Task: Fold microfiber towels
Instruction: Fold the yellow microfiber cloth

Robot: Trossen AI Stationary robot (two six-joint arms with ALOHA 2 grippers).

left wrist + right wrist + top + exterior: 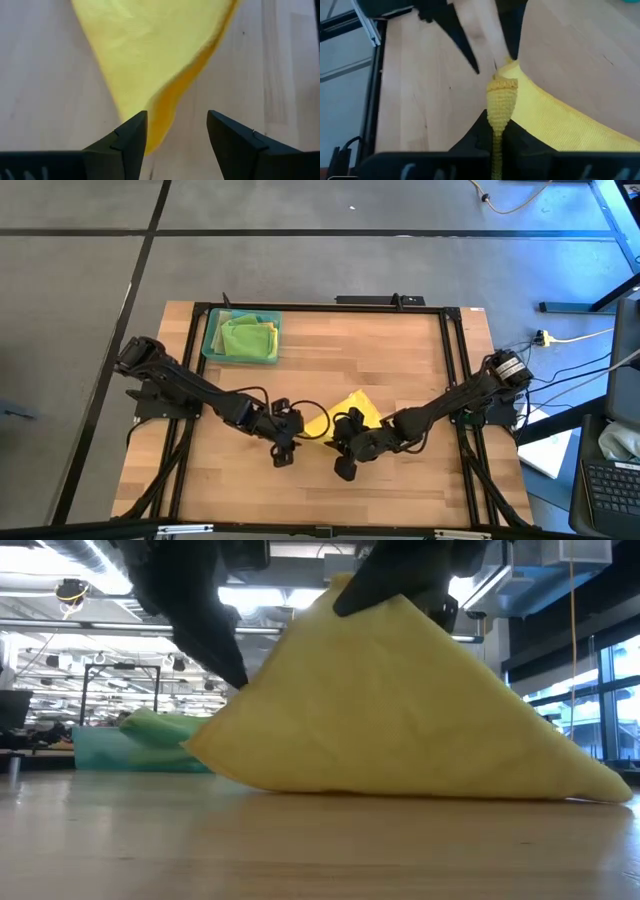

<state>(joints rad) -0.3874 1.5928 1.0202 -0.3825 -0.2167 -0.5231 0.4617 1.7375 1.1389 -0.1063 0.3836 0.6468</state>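
Observation:
A yellow microfiber towel (350, 408) lies mid-table and is pulled up into a tent (400, 710). Its lower edge (400, 790) rests on the wood. My right gripper (499, 125) is shut on the raised part, and shows at the tent's peak (350, 590) in the low view. My left gripper (177, 117) is open and points slantwise down. One free corner of the towel (155, 135) lies between its fingers, close to one of them. More towels, green (245, 338), lie in a teal tray (212, 345) at the far left. My right gripper pinches a bunched, gathered part of the yellow towel (500, 97) between its two fingers, several layers thick. The fingers come slanting down from the table's right. The towel slopes away below the hold, with its lower edge on the table. My left gripper: whether a finger (132, 137) touches the towel's corner, I cannot tell.
The teal tray (110, 750) with a green towel (160, 725) stands behind and to the left in the low view. Bare wooden table top (400, 350) lies to the far right of the towel. A black frame (300, 308) runs along the table's edges.

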